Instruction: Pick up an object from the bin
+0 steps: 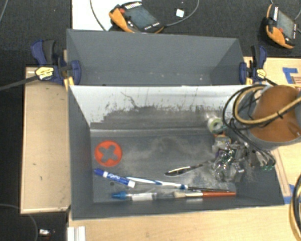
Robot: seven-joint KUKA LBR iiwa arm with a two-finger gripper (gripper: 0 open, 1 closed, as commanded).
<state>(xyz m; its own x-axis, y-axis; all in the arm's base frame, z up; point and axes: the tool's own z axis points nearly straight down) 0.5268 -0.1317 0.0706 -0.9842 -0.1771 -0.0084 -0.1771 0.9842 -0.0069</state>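
My gripper (223, 164) hangs low over the right part of the bin floor, its metal body just under the cables. Right beside it on the left lies a slim silvery spoon-like piece (183, 170), whose thin end points at the gripper. In front of the gripper a red-handled stick (213, 193) lies along the front wall. A small pale round thing (214, 124) sits behind the gripper near the back slope.
An orange disc with a grey cross (108, 153) lies at the left. A white pen with a blue cap (121, 180) and a clear pen with a blue end (135, 197) stretch along the front wall. The arm and its cables cover the bin's right side.
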